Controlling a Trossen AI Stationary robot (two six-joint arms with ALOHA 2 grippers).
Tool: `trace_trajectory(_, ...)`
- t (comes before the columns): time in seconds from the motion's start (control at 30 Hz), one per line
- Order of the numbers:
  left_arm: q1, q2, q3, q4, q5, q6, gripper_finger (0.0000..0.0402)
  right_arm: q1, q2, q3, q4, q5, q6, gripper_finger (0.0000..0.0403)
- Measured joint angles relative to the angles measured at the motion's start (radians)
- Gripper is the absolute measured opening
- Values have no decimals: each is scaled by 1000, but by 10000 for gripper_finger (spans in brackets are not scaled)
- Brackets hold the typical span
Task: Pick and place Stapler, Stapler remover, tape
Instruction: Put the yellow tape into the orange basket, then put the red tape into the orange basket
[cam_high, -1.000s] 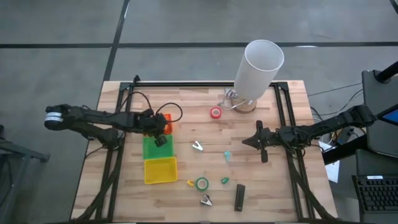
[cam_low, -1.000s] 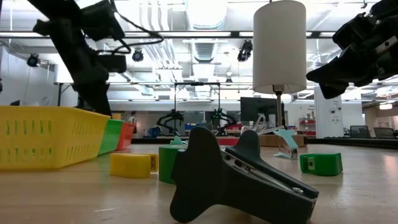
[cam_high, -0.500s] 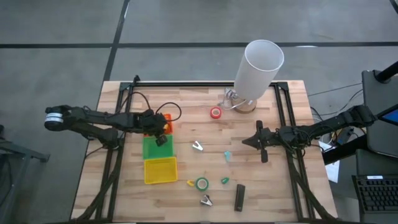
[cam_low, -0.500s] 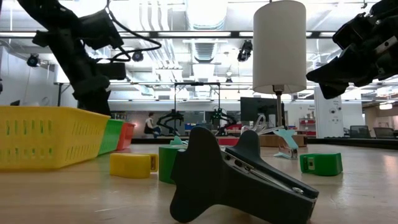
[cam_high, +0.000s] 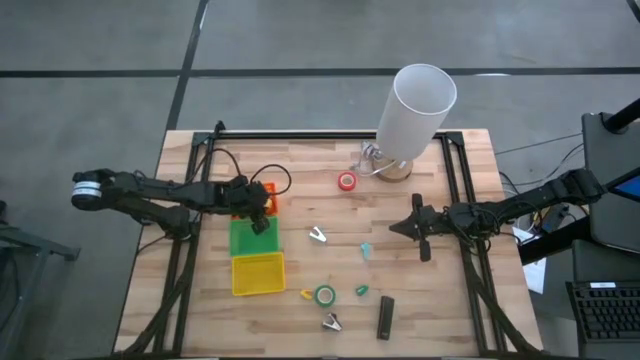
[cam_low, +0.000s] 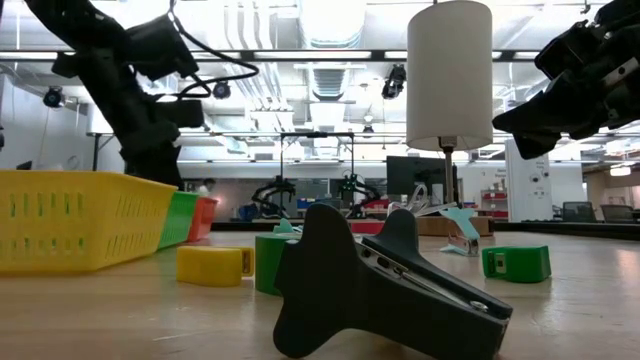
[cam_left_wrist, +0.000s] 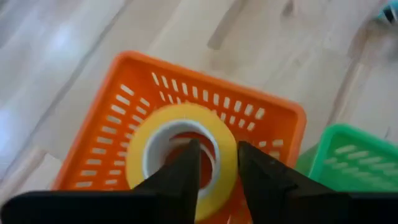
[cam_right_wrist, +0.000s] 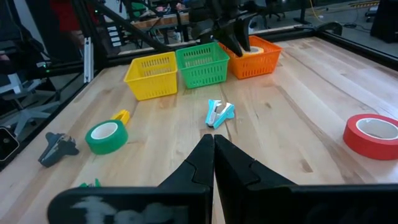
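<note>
A yellow tape roll (cam_left_wrist: 180, 155) lies flat on the floor of the orange basket (cam_left_wrist: 106, 118). My left gripper (cam_left_wrist: 217, 149) is open and reaches down into that basket (cam_high: 268, 190). One of its fingers is over the roll's hole and the other is outside the roll's wall. My right gripper (cam_right_wrist: 213, 146) hangs shut above the table's right half (cam_high: 395, 228), holding nothing. A red tape roll (cam_high: 347, 181), a green tape roll (cam_high: 325, 295), the black stapler (cam_high: 385, 317) and a dark stapler remover (cam_high: 331, 322) lie on the wood. My left gripper comes slanting down from the table's left. Its fingers (cam_left_wrist: 186, 171) stand on either side of the yellow roll's wall (cam_left_wrist: 225, 163). I cannot tell whether they touch it. The roll rests on the basket floor.
A green basket (cam_high: 243, 237) and a yellow basket (cam_high: 258, 273) stand in a row with the orange one. A tall white cylinder on a stand (cam_high: 420, 100) is at the far side. A silver remover (cam_high: 317, 236), a teal one (cam_high: 366, 251) and small bits (cam_high: 361, 291) lie mid-table.
My left gripper has sunk a little over the orange basket and its fingers are opening.
</note>
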Motion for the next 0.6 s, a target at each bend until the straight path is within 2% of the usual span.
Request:
trace_trajectory(0.23, 0, 0, 13, 9, -37, 6, 162, 0, 0, 0, 0, 0, 0, 8)
trace_trajectory(0.43, 0, 0, 72, 15, -37, 10, 166, 0, 0, 0, 0, 0, -3, 8)
trace_trajectory(0.5, 0, 0, 92, 59, -38, 20, 165, 0, 0, 0, 0, 0, -3, 8)
trace_trajectory(0.6, 0, 7, 94, 218, -36, 74, 165, 0, 0, 0, 0, 0, -3, 8)
